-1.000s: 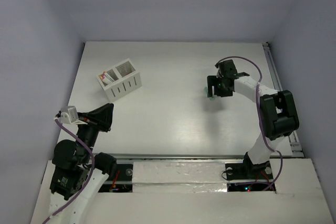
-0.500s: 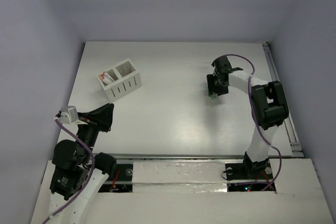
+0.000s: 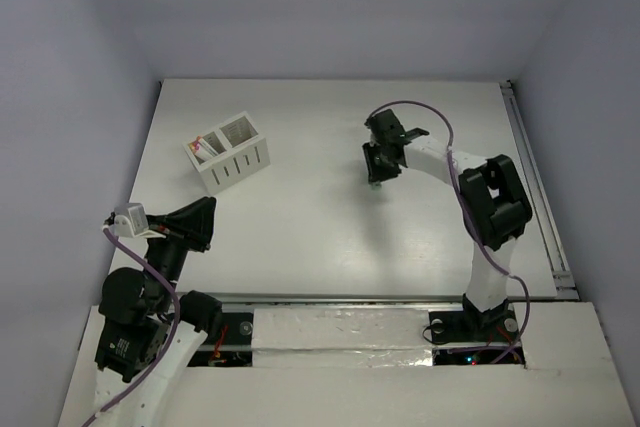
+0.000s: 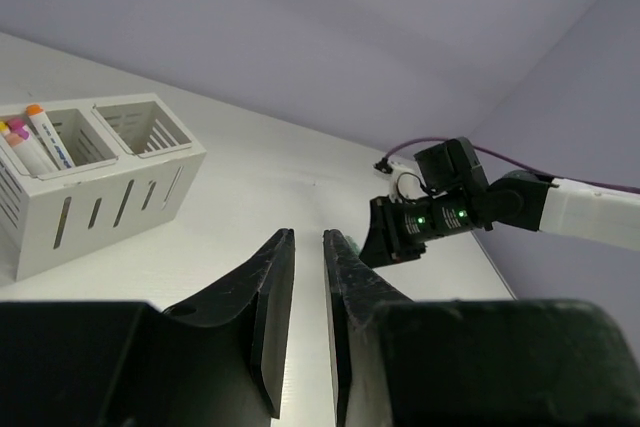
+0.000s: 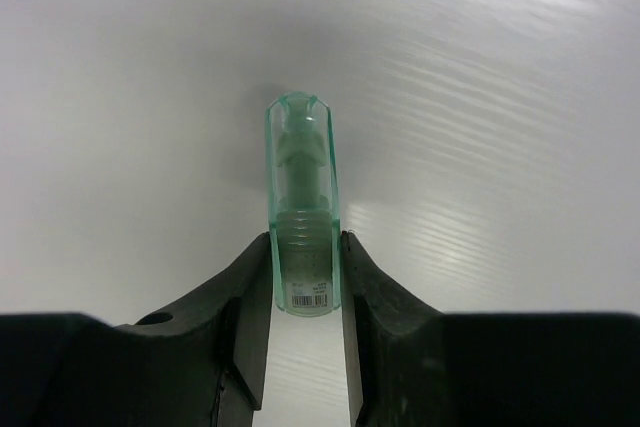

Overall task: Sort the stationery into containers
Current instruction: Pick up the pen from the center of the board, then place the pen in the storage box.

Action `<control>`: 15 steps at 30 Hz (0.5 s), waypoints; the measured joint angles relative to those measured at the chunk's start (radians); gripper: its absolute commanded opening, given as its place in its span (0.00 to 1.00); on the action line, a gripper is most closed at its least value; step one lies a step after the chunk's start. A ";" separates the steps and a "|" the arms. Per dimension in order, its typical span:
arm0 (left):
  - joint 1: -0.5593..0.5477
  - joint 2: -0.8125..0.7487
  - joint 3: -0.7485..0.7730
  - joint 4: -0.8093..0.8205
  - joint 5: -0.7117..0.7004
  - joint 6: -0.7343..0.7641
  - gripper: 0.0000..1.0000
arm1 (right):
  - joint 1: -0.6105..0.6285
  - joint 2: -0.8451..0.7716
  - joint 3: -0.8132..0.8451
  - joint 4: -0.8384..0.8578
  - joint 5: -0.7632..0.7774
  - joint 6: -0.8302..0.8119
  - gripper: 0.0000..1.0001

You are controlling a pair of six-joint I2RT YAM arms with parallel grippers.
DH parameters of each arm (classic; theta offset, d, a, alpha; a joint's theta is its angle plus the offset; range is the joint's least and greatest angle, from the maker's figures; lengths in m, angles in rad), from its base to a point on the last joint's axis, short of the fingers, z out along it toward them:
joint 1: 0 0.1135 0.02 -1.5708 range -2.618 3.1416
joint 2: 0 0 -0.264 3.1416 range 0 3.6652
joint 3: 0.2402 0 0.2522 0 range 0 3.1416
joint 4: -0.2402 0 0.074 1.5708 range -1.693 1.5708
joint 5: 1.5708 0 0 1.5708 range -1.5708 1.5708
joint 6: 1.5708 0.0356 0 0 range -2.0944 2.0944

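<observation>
Top external view, biggest thing first: white table (image 3: 320, 237), pale walls on three sides. Next in size, right arm (image 3: 485, 207), folded at the elbow and stretched out well to the right of the organiser box (image 3: 232, 155), at about the box's own depth on the table. Then left arm (image 3: 150, 287), tucked low on the near side of the box, pointing up toward it but apart from it. Box itself white, slotted along its sides, two square compartments, sitting at a slant.

Right gripper (image 5: 305, 247) clenched on the mint-green marker (image 5: 301, 197) — fingers pressed against both flanks of the barrel's labelled end, translucent cap sticking out beyond the tips, soft shadow on the table past it. Marker therefore well right of the box, in neither compartment.

Left gripper (image 4: 308, 247) grasping nothing — jaws only a thin slit apart, aimed in the left wrist view at bare table to the right of the box.

Smallest last: white pens (image 4: 47, 139) standing tilted in the box's left compartment, with orange, pink and yellow ends up.
</observation>
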 measured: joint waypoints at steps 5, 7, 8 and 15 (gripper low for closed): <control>0.000 -0.006 0.000 0.006 0.000 0.000 0.19 | 0.154 0.010 0.155 0.044 -0.064 0.093 0.08; 0.000 -0.008 0.000 0.007 0.000 0.000 0.20 | 0.209 0.031 0.239 0.110 -0.099 0.145 0.08; 0.000 -0.008 0.000 0.008 0.000 0.000 0.20 | 0.233 0.045 0.275 0.151 -0.117 0.174 0.08; 0.007 -0.008 0.000 0.013 0.000 0.000 0.22 | 0.333 0.202 0.501 0.389 -0.184 0.374 0.08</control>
